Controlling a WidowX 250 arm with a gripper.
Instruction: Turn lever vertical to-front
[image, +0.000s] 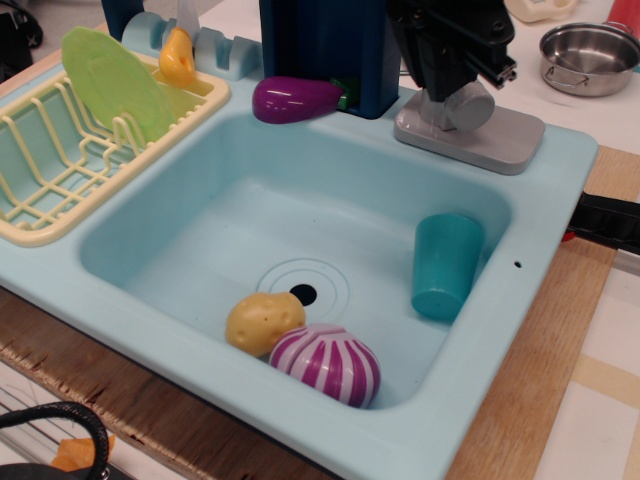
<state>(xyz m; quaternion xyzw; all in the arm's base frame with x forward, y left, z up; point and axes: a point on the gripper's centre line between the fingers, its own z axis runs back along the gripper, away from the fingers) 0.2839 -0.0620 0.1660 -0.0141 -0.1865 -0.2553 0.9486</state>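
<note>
The grey lever (463, 108) stands on its flat grey base (500, 142) at the sink's back right rim. Only its round hub and a short stub of the bar show. My black gripper (455, 72) hangs over the lever from above and covers the upper part of the bar. The black body hides how the jaws stand around the bar, so I cannot tell whether they are open or closed on it.
A dark blue block (325, 50) stands just left of the lever, with a purple eggplant (295, 97) beside it. The light blue sink (200, 220) holds a teal cup (445, 265), a yellow potato (263, 322) and a purple striped onion (327, 362). A yellow dish rack (50, 170) is at the left. A steel pot (590, 55) is at the back right.
</note>
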